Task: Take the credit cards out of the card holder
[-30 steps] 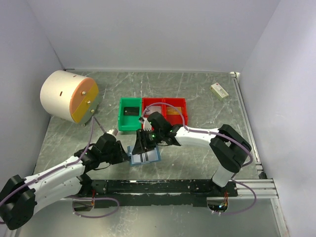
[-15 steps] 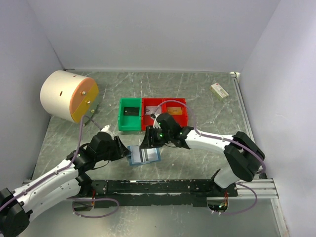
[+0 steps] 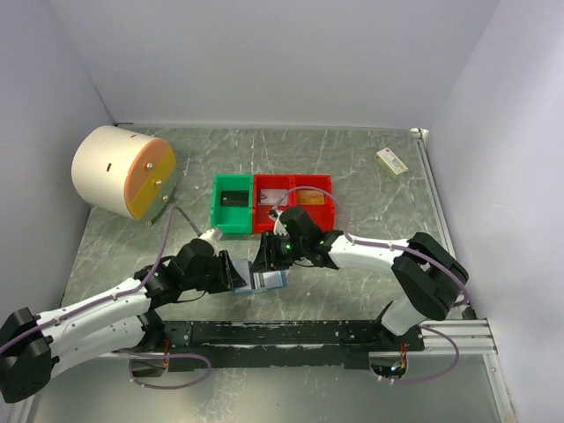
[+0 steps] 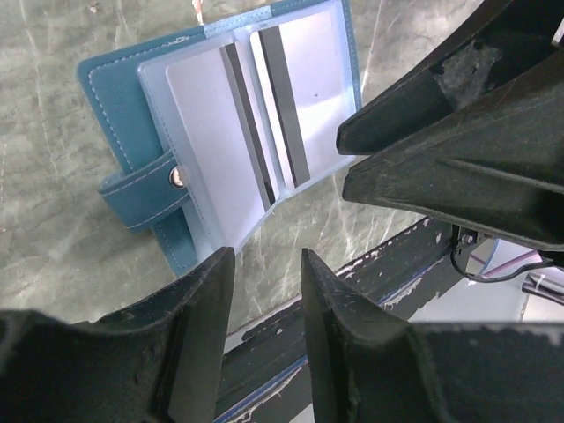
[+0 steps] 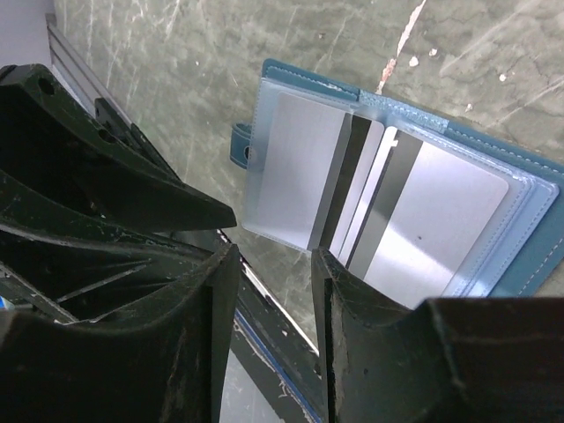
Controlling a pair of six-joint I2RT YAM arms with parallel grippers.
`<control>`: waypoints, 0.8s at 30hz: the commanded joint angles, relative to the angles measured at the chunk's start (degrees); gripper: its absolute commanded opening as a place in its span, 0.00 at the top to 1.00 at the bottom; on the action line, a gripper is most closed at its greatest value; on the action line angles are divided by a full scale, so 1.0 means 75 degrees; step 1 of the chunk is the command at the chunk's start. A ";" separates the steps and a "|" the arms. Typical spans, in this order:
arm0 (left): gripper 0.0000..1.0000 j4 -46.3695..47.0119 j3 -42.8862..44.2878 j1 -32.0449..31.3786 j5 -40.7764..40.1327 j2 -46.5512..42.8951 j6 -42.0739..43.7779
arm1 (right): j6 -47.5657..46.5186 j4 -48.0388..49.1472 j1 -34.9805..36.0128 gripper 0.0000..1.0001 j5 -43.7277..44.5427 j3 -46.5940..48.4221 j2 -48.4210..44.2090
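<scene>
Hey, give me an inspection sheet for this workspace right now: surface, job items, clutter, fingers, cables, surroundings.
Surface: table, grey-green marbled.
Job's things: card holder lies open and flat; two credit cards sit in its clear sleeves.
Clutter: green bin, red bins, cream box, drum with an orange face.
Grippers: left gripper and right gripper, fingers apart, empty, at the holder's opposite sides.
Cables: lilac cables run along both arms.
Surroundings: white walls; black rail at the near edge.

Count: 1 blue card holder (image 4: pixel 110 84), 2 cards (image 4: pixel 207 119) showing inside; 1 green bin (image 3: pixel 217 207); 2 red bins (image 3: pixel 313 179); 1 cream box (image 3: pixel 391 160); 1 drum (image 3: pixel 106 167).
</scene>
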 commanded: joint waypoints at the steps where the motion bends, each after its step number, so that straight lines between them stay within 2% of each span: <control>1: 0.52 -0.0128 -0.0036 -0.0147 -0.0636 -0.0020 -0.0299 | 0.0067 0.0275 -0.0033 0.61 -0.0244 -0.0179 0.0146; 10: 0.50 0.1805 -0.1055 -0.0180 -0.1566 0.0061 -0.0741 | -0.0055 0.0458 -0.0038 0.61 -0.0493 -0.0217 0.0723; 18: 0.49 0.1455 -0.1534 -0.0343 -0.2932 -0.1151 -0.1495 | -0.0378 -0.0042 -0.0038 0.61 0.0212 -0.0243 0.0802; 24: 0.43 0.1591 -0.1893 -0.0356 -0.3514 -0.2038 -0.2157 | -0.0408 0.0039 -0.0031 0.62 0.0393 -0.0398 0.0873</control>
